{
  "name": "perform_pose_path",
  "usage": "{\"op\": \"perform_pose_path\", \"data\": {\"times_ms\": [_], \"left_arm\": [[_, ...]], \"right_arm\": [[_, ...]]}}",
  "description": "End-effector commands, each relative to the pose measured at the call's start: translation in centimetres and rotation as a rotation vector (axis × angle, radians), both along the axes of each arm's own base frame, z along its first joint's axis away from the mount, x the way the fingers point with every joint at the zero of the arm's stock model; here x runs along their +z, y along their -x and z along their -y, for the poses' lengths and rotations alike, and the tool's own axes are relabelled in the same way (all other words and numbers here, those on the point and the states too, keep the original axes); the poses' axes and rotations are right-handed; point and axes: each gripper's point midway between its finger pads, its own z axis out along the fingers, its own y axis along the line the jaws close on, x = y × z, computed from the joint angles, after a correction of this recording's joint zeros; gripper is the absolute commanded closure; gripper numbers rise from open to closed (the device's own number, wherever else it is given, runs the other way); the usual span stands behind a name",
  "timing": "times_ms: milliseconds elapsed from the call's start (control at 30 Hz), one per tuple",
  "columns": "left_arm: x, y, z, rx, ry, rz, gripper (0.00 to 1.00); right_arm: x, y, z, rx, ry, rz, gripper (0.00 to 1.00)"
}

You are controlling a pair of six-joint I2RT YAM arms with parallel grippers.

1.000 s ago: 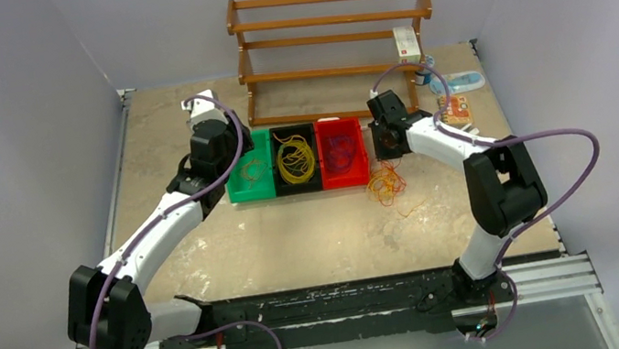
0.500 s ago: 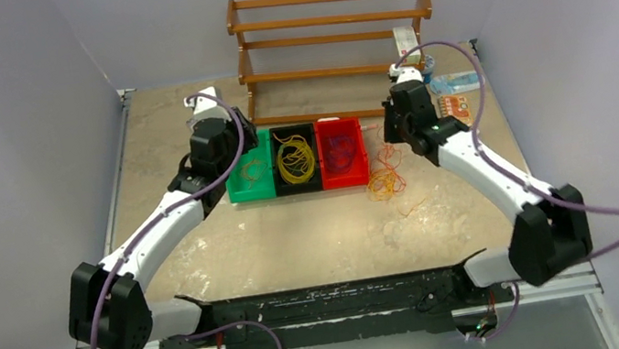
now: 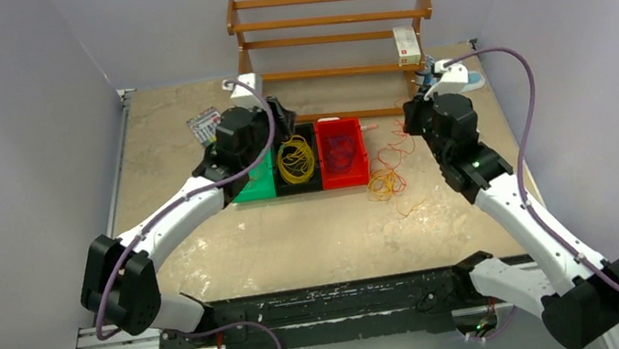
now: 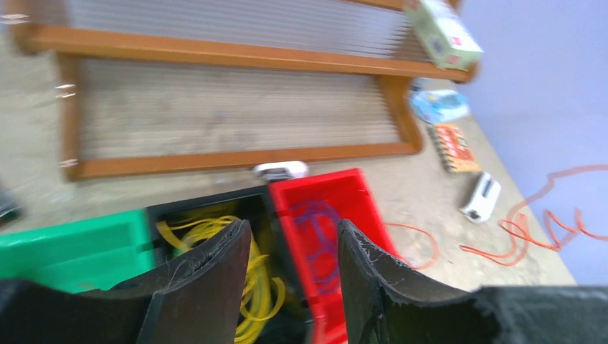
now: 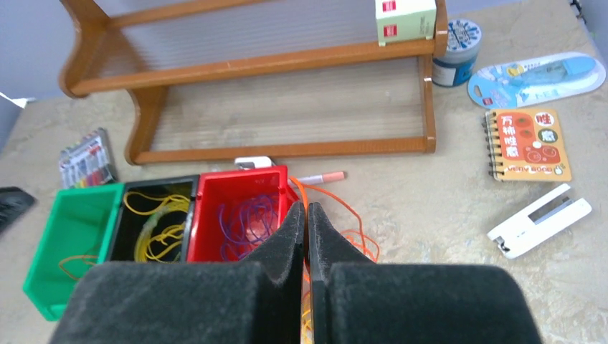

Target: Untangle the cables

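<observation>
An orange tangle of cables (image 3: 386,183) lies on the tabletop (image 3: 297,241) just right of the red bin (image 3: 346,179). The strands are thread-thin loops heaped on one another, with a few strays on its near side. Inside the red bin sits a dark purple bunch (image 5: 247,218). The black bin (image 3: 299,187) touching its left side holds a thick yellow bunch (image 3: 295,160), lying lengthwise front to back. A few orange loops sit in the green bin (image 3: 251,191) beyond that.

From the tangle, long orange loops stretch away past the red bin's far right corner, up to the right gripper (image 5: 307,208). Its fingers are pressed together, and I cannot tell whether a strand is pinched. The left gripper (image 4: 294,229) hangs spread and empty, above and just left of the red bin.

Well right of the red bin, an orange notebook (image 5: 529,145) carries Chinese characters I cannot read. Behind the bin, a box (image 5: 405,12) on the rack (image 5: 287,63) has a small red label, too small to read.
</observation>
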Motion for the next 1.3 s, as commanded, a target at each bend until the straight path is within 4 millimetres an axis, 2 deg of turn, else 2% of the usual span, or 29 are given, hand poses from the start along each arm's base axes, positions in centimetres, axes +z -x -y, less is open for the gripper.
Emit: {"op": "perform_pose_path", "data": {"times_ms": [0,133,233,367,433,567,667,700,733,833,933,1267], "left_arm": [[5.4,1.0,5.5,-0.176,0.052,0.188,0.52],[7.5,2.2,8.1,-0.305,0.183,0.269,0.52],[8.8,2.8,9.0,-0.364,0.235,0.317,0.51],[9.9,3.6,9.4,-0.412,0.237,0.356,0.51],[10.3,4.2,9.4,-0.439,0.236,0.376,0.51],[10.8,6.3,10.2,-0.560,0.210,0.424,0.51],[10.3,7.4,10.4,-0.622,0.163,0.430,0.51],[10.1,7.4,10.3,-0.623,0.142,0.431,0.51],[9.8,7.4,10.1,-0.615,0.118,0.430,0.51],[9.0,6.6,8.4,-0.523,0.023,0.437,0.51],[8.6,6.6,7.2,-0.480,-0.044,0.443,0.51],[8.3,7.2,6.6,-0.487,-0.135,0.451,0.48]], "right_arm": [[5.2,0.1,-0.2,0.007,-0.088,0.187,1.00],[7.5,0.6,-1.0,0.069,-0.112,0.259,1.00],[8.9,1.2,-2.4,0.163,-0.104,0.311,1.00],[10.4,2.2,-4.9,0.335,-0.068,0.392,1.00],[10.9,2.1,-5.5,0.379,-0.027,0.412,1.00],[10.6,2.2,-8.2,0.531,-0.013,0.403,1.00],[9.8,2.3,-10.1,0.643,-0.013,0.382,1.00],[9.2,2.4,-10.7,0.682,-0.011,0.364,1.00],[10.1,2.5,-11.2,0.717,-0.012,0.379,1.00],[9.9,2.9,-12.8,0.820,-0.012,0.362,1.00],[9.4,3.0,-14.1,0.902,-0.022,0.331,1.00],[8.5,2.9,-16.8,1.003,-0.024,0.284,1.00]]}}
